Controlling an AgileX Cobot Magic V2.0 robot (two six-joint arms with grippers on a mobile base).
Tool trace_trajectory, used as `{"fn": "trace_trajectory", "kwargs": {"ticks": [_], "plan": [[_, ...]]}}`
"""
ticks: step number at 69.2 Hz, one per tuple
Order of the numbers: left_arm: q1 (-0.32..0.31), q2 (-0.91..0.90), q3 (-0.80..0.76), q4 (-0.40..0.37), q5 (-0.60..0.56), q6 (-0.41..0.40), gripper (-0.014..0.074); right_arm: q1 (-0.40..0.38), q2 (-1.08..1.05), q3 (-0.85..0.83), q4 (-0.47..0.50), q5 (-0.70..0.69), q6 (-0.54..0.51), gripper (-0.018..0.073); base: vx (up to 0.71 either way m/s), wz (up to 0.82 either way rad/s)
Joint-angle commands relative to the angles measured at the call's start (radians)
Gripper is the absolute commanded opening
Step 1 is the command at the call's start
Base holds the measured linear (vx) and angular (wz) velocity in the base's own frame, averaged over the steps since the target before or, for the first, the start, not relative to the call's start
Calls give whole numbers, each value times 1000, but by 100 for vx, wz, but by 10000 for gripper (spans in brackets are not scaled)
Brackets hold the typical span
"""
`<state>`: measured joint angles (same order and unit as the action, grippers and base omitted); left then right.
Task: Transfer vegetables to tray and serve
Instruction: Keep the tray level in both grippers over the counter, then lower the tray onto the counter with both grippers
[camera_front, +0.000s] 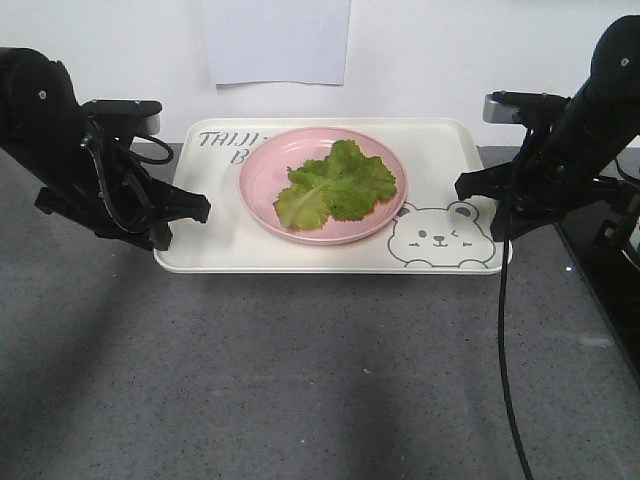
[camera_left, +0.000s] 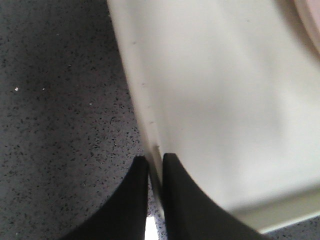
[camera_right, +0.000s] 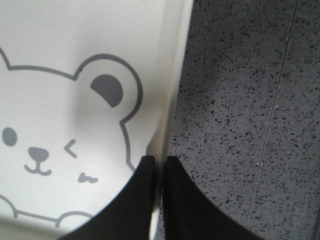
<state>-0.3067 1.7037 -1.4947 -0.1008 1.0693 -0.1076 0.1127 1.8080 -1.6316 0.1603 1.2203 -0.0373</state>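
Green crinkly vegetables (camera_front: 338, 185) lie on a round pink plate (camera_front: 262, 172), which stands on the cream-white tray (camera_front: 445, 160) with a grey bear face. My left gripper (camera_front: 195, 208) is shut on the tray's left rim (camera_left: 145, 107); one finger is over the tray and one over the counter. At the other end, my right gripper (camera_front: 470, 186) is shut on the right rim (camera_right: 172, 90) beside the bear's ear. In the wrist views the left gripper (camera_left: 155, 159) and the right gripper (camera_right: 160, 159) each pinch the thin rim.
The tray is held up above a dark speckled counter (camera_front: 300, 370). A black cable (camera_front: 508, 360) hangs from the right arm down across the counter. A white wall with a sheet of paper (camera_front: 277, 40) stands behind. A dark edge (camera_front: 600, 290) lies at the right.
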Motion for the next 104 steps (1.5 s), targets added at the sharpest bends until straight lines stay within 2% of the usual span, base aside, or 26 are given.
{"fn": "trace_trajectory", "kwargs": {"ticks": [1, 62, 70, 80, 104], "plan": [[-28, -57, -42, -112, -70, 33, -6, 17, -61, -35, 113, -48, -39, -4, 0, 0], [-28, -56, -42, -110, -71, 33, -6, 17, -61, -35, 115, -63, -39, -4, 0, 0], [-28, -55, -42, -78, -73, 44, -6, 17, -60, -35, 142, -72, -60, -4, 0, 0], [-26, -54, -42, -18, -52, 50, -6, 17, -47, -35, 221, -76, -129, -4, 0, 0], [-23, -31, -38, 55, -45, 50, -6, 18, 41, -35, 298, -79, -139, -4, 0, 0]]}}
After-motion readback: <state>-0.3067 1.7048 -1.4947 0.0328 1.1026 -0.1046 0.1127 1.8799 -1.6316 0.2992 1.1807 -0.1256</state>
